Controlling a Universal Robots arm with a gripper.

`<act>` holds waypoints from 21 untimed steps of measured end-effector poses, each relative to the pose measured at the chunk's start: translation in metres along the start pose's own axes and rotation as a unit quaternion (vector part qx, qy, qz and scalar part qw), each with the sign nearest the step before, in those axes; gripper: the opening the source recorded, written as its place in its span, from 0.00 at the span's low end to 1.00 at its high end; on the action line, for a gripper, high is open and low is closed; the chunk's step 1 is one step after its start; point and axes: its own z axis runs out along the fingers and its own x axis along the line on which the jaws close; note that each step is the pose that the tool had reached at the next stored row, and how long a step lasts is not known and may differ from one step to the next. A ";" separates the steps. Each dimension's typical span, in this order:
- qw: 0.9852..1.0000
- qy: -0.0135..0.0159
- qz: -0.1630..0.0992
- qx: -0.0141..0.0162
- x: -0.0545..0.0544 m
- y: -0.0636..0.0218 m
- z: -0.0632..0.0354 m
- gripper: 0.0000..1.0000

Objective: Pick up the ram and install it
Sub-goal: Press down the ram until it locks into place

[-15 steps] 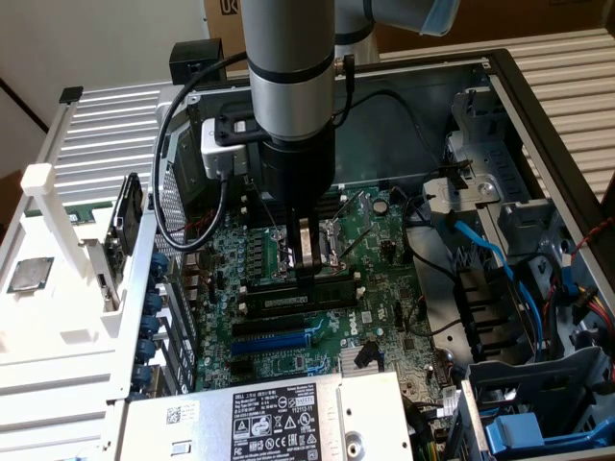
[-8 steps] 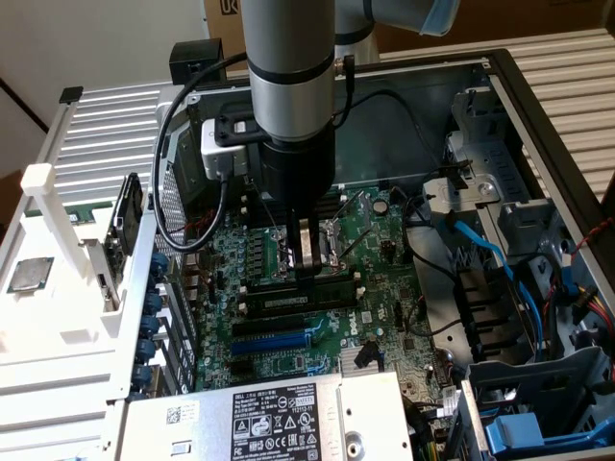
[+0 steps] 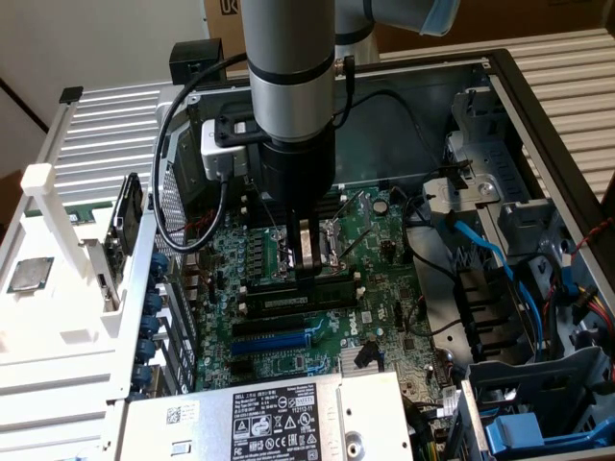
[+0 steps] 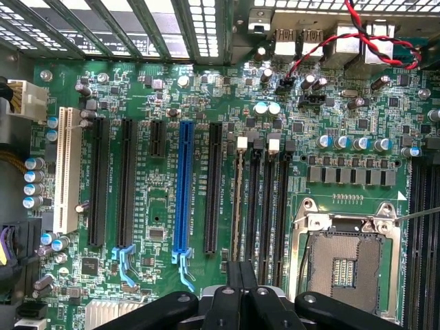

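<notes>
I see the ram [image 3: 306, 293] lying lengthwise in the memory slots [image 4: 260, 199] on the motherboard [image 3: 375, 288], just below the open processor socket [image 4: 342, 265]; my pincer [image 3: 307, 257] stands directly over it with its jaws shut and the tips down at the stick's top edge, pressing on it rather than gripping, as far as I can judge; whether the stick is fully seated I cannot tell. The risk I see is uneven pressure: a push off the stick's middle could tilt it in the slot or let the tips skid toward the socket. Room is tight; the case wall [image 3: 538, 115], the blue cables [image 3: 480, 252] and the power supply [image 3: 279, 418] hem the arm in, leaving straight up as the open way.
</notes>
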 end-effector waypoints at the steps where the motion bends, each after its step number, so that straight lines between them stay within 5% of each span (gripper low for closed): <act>1: 1.000 0.000 0.000 0.000 0.000 0.0000 0.0000 0.10; 21: 1.000 0.000 0.000 0.000 0.000 0.0000 0.0027 0.10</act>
